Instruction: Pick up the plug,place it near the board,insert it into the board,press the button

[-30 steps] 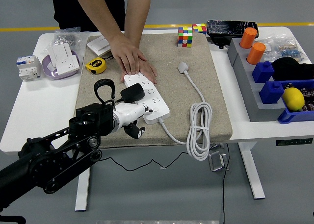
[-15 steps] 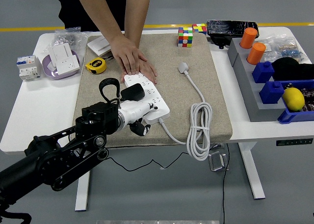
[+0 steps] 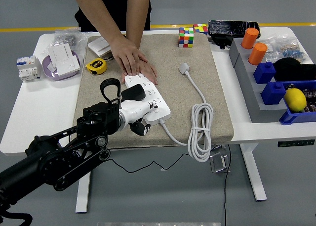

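Here the left hand point(image 3: 136, 110) reaches in from the lower left over the grey mat point(image 3: 197, 63) on the white counter point(image 3: 29, 112), its pale fingers close to the black plug point(image 3: 134, 93). The plug sits near the middle of the white power strip point(image 3: 148, 97), just beyond the hand. Just beyond the hand, a person's hand point(image 3: 132, 62) presses flat on the strip's far end. To the right of the hand, the strip's white cable point(image 3: 200, 132) lies coiled on the mat.
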You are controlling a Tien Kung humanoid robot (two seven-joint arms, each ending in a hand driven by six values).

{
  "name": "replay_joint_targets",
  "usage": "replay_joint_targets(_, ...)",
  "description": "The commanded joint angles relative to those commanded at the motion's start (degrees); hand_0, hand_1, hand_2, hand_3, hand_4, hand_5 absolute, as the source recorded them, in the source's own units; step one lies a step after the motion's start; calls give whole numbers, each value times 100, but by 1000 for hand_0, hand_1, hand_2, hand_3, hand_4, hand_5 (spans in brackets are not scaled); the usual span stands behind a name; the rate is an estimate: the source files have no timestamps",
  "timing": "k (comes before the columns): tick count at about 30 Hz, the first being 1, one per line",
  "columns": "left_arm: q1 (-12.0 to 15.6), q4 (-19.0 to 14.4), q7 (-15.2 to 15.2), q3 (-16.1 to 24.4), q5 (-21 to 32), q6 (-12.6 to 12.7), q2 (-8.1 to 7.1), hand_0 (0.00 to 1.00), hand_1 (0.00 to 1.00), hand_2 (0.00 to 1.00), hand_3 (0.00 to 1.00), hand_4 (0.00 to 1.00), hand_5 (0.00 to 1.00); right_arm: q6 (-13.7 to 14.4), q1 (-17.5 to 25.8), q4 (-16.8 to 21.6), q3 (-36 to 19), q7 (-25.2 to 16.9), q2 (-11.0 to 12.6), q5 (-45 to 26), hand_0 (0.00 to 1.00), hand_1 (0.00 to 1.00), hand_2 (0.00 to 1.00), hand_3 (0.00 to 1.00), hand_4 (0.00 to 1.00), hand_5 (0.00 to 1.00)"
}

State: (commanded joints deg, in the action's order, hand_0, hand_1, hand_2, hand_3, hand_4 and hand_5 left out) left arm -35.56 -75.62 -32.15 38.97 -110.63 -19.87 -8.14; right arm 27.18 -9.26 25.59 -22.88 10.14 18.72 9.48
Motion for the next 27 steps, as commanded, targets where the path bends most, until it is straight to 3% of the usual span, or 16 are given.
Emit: replay_joint_targets(27,-44,35,28,-155,33,-77,-21,123,66,173,963,462,147,2,-1,-3,-5,-4,8,-7,998,956,887,920,998,998)
